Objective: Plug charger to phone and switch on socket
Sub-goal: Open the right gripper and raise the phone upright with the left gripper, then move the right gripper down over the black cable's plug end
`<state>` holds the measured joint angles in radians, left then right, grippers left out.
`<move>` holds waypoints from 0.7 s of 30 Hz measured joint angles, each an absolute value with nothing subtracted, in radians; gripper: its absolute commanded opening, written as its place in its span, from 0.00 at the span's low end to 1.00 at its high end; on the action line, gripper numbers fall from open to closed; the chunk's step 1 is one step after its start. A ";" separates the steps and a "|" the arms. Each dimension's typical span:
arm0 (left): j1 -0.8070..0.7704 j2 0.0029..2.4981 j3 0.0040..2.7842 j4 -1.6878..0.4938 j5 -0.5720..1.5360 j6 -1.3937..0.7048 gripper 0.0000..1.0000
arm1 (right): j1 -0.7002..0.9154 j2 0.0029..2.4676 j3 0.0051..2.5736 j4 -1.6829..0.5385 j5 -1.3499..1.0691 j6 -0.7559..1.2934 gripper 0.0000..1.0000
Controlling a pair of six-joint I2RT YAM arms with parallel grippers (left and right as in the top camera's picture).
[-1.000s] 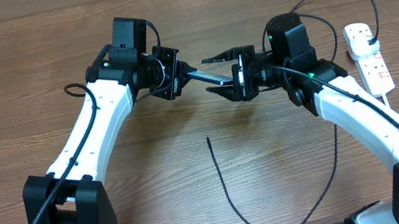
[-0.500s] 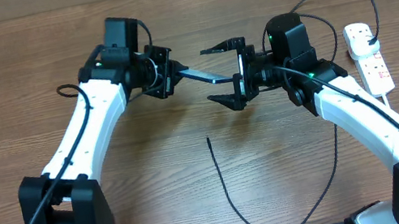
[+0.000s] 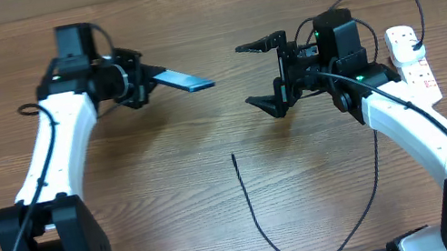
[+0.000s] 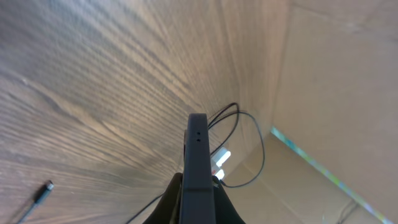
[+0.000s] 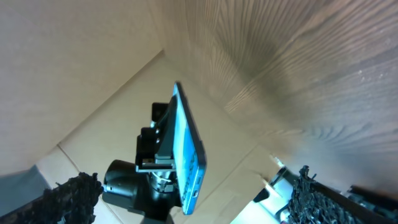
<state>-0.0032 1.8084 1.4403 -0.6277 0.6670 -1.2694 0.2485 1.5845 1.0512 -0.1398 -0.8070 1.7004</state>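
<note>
Wood-grain worktop [image 3: 169, 181] fills the overhead view, with a pale cardboard wall along its far edge. No brand or label can be read. The socket [image 3: 413, 64] at the far right shows red marks on its white body, too small to make out. The phone [image 3: 188, 82] carries a small white mark near one end of its cyan screen in the right wrist view, also illegible.

Reaching up the left side of the worktop and bending inward at the wrist, the left arm has its left gripper [image 3: 150, 76] closed on one end of the phone. The phone is held off the worktop, its free end pointing toward the centre. The left wrist view shows the phone edge-on, a slim dark strip.

Across from it the right arm bends in from the right. Its right gripper [image 3: 245, 75] is spread wide with nothing between the fingers, facing the phone's screen and well apart from it.

The charger [image 3: 253, 213] lies in a long curve on the near worktop, its tip resting loose below the right gripper, touching neither gripper
</note>
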 measured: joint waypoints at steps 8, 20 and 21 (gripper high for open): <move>0.095 1.808 1.440 -0.627 0.806 -1.018 0.04 | 0.243 1.584 1.051 -0.150 -0.795 1.431 1.00; 0.120 1.808 1.440 -0.513 1.034 -0.654 0.04 | 0.243 1.584 1.051 -0.179 -0.793 0.899 1.00; 0.120 1.808 1.440 -0.502 1.044 -0.643 0.04 | 0.243 1.584 1.051 -0.185 -0.792 0.868 1.00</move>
<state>0.1196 1.8084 1.4403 -0.5018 1.0439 -0.6434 0.2428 1.5845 1.0512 -0.1852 -0.7921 0.8680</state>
